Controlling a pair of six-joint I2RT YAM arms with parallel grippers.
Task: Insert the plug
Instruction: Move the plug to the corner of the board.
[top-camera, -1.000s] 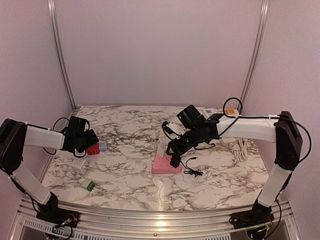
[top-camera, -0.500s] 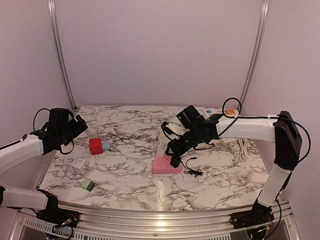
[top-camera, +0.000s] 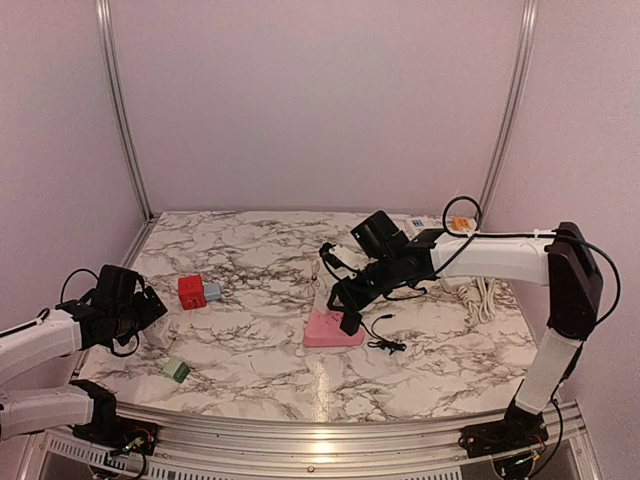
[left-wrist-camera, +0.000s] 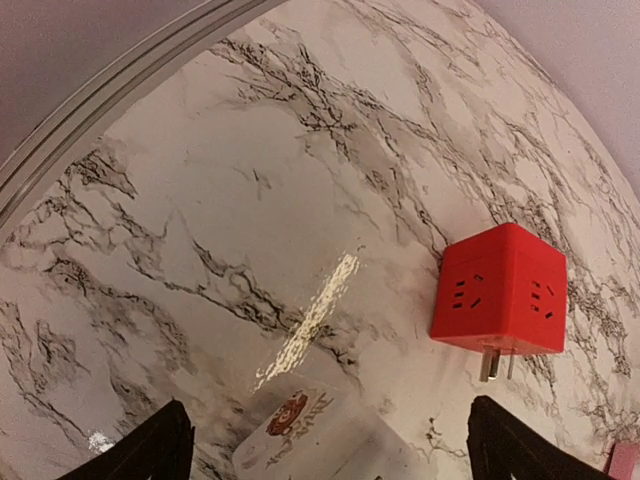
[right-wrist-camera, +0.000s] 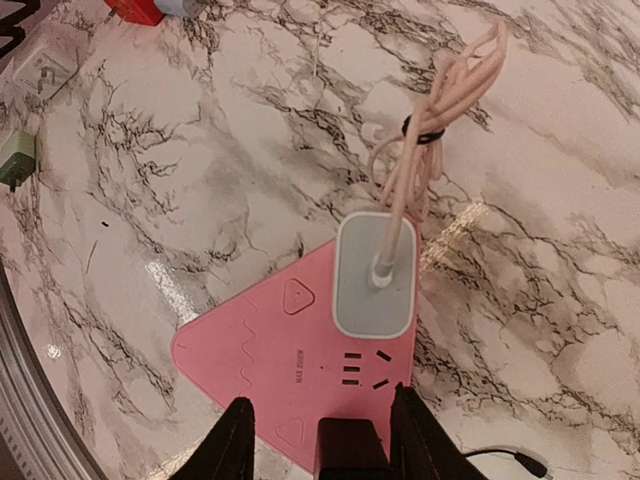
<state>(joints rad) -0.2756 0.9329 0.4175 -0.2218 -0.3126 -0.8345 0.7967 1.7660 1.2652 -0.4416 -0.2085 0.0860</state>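
Right pincer (right-wrist-camera: 330, 445) is part open around the black plug (right-wrist-camera: 348, 450), cropped at the frame edge with prongs hidden, seated in the pink power strip (right-wrist-camera: 260, 350) on the marble tabletop (right-wrist-camera: 560, 300); left pincer (left-wrist-camera: 330, 445) gapes wide over a half-cropped white adapter (left-wrist-camera: 300, 420)

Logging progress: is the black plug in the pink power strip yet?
In. The black plug sits between the right gripper's open fingers, in the socket on the pink strip.
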